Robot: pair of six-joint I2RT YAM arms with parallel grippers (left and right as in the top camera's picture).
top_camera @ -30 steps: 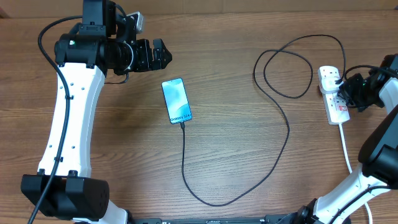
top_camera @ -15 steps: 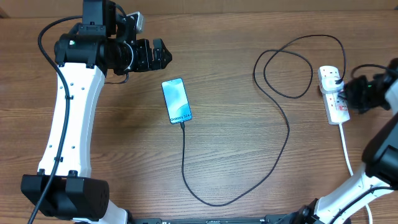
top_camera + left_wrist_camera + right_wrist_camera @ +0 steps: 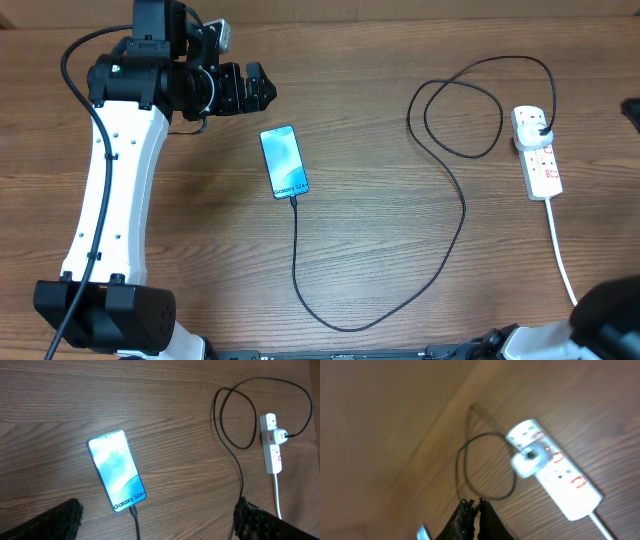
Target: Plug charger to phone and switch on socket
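Now, right hand (image 3: 472,505) is pressed together above power strip (image 3: 538,165), left hand (image 3: 268,87) spread, well apart from it. Risk: snagging cable (image 3: 463,215) beside strip yanks it from phone (image 3: 284,162).

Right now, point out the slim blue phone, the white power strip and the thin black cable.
Slim blue phone (image 3: 283,162): overhead, screen middle.
White power strip (image 3: 545,178): overhead, lower body.
Thin black cable (image 3: 464,215): overhead, middle stretch.

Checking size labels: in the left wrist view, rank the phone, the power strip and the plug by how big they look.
1. phone, largest, though nearest the camera
2. power strip
3. plug, smallest
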